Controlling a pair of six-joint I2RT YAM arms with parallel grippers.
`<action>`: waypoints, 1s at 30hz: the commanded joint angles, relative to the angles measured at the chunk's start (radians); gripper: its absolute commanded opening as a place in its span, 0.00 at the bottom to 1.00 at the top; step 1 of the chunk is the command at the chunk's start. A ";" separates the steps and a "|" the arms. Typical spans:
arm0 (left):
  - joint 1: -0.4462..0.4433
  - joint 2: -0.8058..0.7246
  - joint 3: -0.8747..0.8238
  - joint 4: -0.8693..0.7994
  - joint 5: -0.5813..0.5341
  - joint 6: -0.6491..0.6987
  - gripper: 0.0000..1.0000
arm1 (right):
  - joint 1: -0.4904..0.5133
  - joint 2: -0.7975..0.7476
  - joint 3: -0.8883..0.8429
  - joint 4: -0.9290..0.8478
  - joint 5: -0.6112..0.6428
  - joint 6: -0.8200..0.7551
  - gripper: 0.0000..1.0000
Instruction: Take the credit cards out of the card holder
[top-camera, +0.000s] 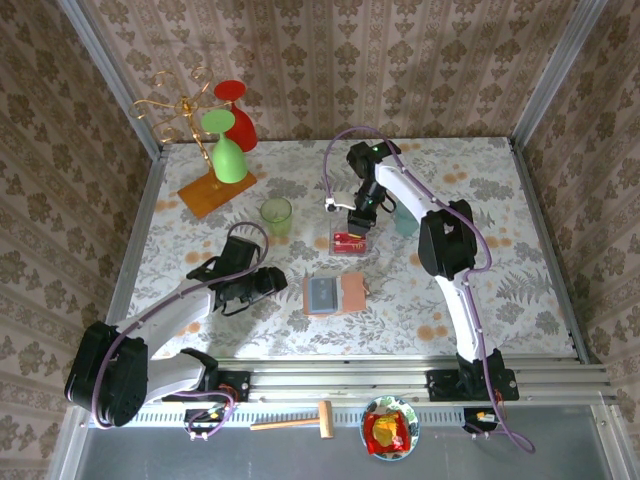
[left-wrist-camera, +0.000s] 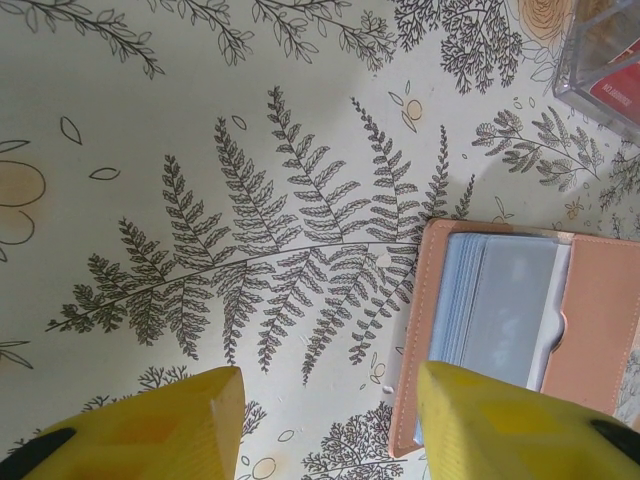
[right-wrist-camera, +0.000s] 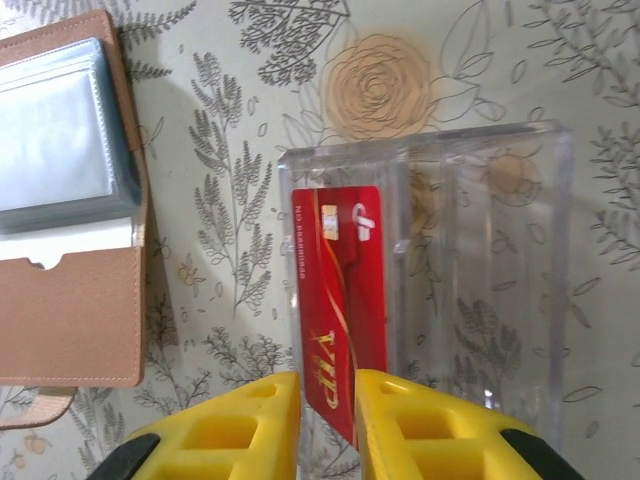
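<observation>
Now your right gripper (right-wrist-camera: 328, 385) sits over the clear plastic box (right-wrist-camera: 500, 200) with a red credit card (right-wrist-camera: 340, 270) in it
Its jaws are narrowly parted and the card's near end shows in the gap, so you cannot tell whether it is pinched; the card is in the box compartment nearest the card holder (right-wrist-camera: 70, 300). That tan holder lies open on the floral table (left-wrist-camera: 200, 150) just beside the box, grey-blue sleeves facing up. Your left gripper (left-wrist-camera: 328, 385) hangs half open over the tablecloth beside the holder, gripping nothing
</observation>
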 joint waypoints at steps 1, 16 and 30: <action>0.001 -0.003 0.003 0.014 0.027 -0.006 0.49 | 0.010 -0.120 -0.060 0.082 0.028 0.078 0.24; -0.107 0.153 0.098 0.150 0.070 -0.009 0.45 | 0.071 -0.585 -0.672 0.650 0.055 0.779 0.27; -0.159 0.314 0.111 0.244 0.131 -0.036 0.44 | 0.130 -0.875 -1.081 0.934 0.045 1.428 0.25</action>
